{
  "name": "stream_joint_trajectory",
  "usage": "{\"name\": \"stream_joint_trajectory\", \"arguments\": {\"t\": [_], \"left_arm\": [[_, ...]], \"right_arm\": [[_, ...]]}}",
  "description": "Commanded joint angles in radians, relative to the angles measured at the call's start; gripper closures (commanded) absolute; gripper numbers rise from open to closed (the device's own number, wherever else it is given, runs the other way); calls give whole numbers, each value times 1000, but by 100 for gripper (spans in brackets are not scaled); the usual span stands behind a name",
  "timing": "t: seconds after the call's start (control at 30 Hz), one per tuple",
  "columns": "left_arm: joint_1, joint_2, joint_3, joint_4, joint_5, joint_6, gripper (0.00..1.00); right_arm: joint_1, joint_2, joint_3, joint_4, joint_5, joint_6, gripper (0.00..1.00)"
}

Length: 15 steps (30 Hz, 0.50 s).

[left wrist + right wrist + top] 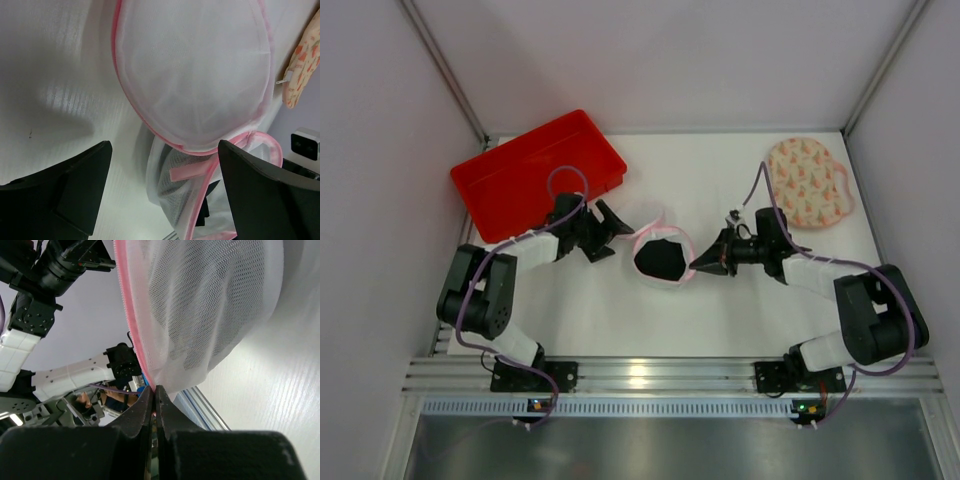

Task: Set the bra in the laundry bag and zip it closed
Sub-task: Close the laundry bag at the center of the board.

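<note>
The laundry bag (658,246), white mesh with pink edging, lies open at the table's middle with the black bra (659,258) inside it. My right gripper (699,266) is shut on the bag's pink rim at its right edge; the right wrist view shows the fingertips pinched on the pink zip edge (145,375) with the mesh (210,295) hanging above. My left gripper (616,226) is open, just left of the bag. In the left wrist view the bag's lid (195,75) lies ahead and a bit of black bra (205,210) shows between the open fingers (75,185).
A red tray (535,172) lies at the back left, close behind the left arm. A peach patterned oval fabric piece (807,183) with pink trim lies at the back right; it also shows in the left wrist view (302,65). White walls enclose the table on three sides.
</note>
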Motion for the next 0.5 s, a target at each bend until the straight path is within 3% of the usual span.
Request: {"name": "stream_joint_trajectory", "arguments": {"t": [0.0, 0.17, 0.33, 0.47], "left_arm": [[6, 11, -16, 119, 13, -68, 7], [3, 75, -1, 163, 4, -110, 13], [-5, 124, 27, 219, 11, -108, 41], [-7, 135, 59, 237, 63, -76, 56]], "right_arm": [[11, -36, -18, 55, 1, 26, 99], [19, -44, -32, 78, 2, 50, 98], [23, -50, -31, 65, -2, 39, 97], [39, -72, -35, 64, 4, 38, 97]]}}
